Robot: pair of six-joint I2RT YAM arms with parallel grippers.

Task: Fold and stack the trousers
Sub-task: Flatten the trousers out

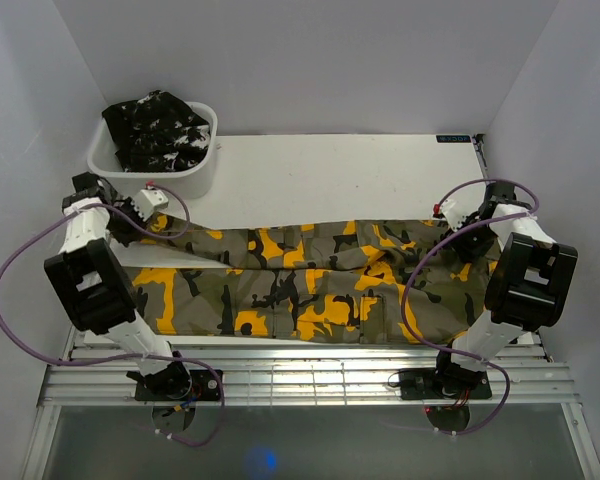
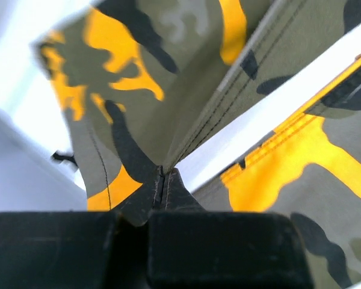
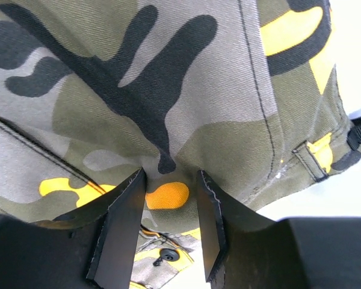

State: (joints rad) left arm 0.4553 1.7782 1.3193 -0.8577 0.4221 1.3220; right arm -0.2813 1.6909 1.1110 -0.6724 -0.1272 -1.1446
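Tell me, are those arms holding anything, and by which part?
Only the left one holds the olive-grey camouflage trousers: the left pincer pinches a leg's edge, the right pincer is still closing on cloth near the waistband.

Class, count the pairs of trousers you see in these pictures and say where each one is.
2. The olive-grey pair lies spread across the table; the black flecked pair sits bundled in the white tub. More may be hidden under it.

The trousers [image 1: 310, 290] lie across the table [image 1: 360, 170], left gripper [image 1: 143, 224] at their left end, right gripper [image 1: 460, 232] at their right. Behind, far left, a tub [image 1: 185, 180] holds a second pair [image 1: 158, 125].
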